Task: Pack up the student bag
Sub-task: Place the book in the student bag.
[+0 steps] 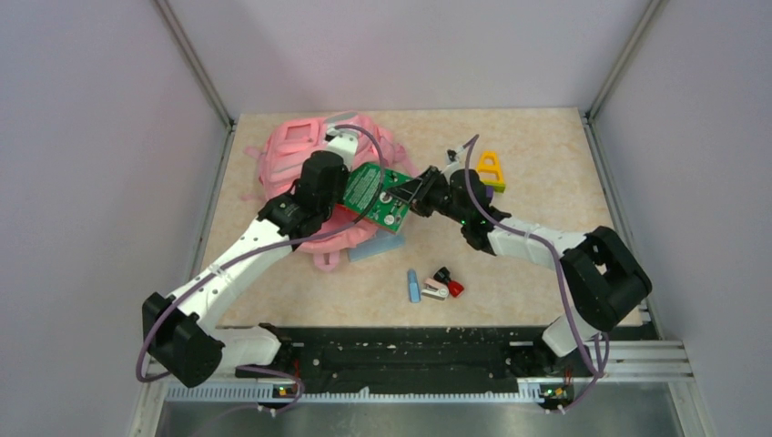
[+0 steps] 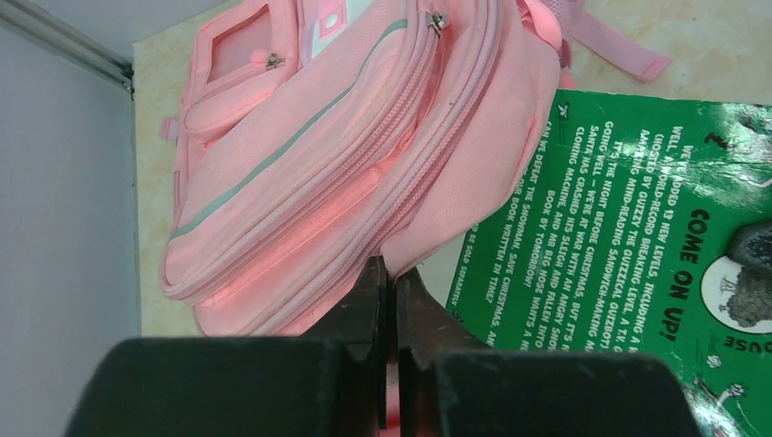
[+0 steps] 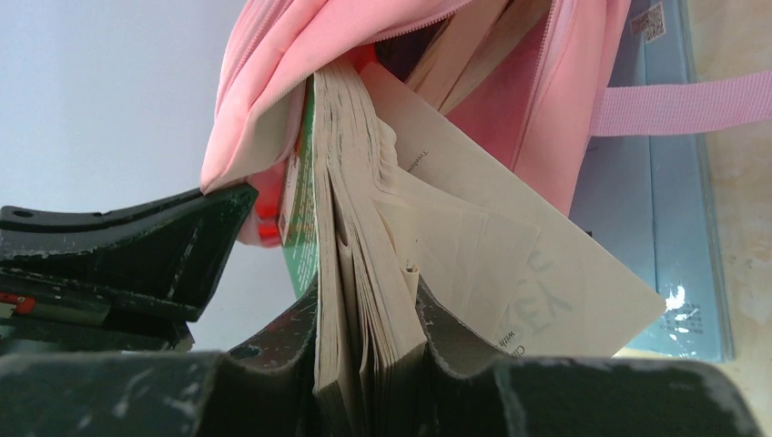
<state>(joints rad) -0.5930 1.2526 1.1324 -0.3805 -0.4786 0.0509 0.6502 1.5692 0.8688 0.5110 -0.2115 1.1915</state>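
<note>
The student bag [image 1: 296, 155] is pink fabric with a grey-mint trim stripe and zipped front pockets; it lies on the table [image 1: 546, 182], far left. The left gripper [image 2: 390, 275], fully closed, pinches its opening flap. The right gripper [image 3: 369, 319], narrowly parted, clamps a green book [image 2: 637, 237] partly inside it

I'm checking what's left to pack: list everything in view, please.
student bag: one, pink, far left of the table, main opening held open.
book: one, green cover, partly inside the bag's opening.
flat folder: one, pale blue, poking out under the bag's near edge.
triangle piece: one, yellow, far right, on something purple.
small items: about three, blue, whitish, red-black, centre front.
table: one, beige speckled.
left gripper: shut on the bag's flap.
right gripper: shut on the book's pages.
</note>
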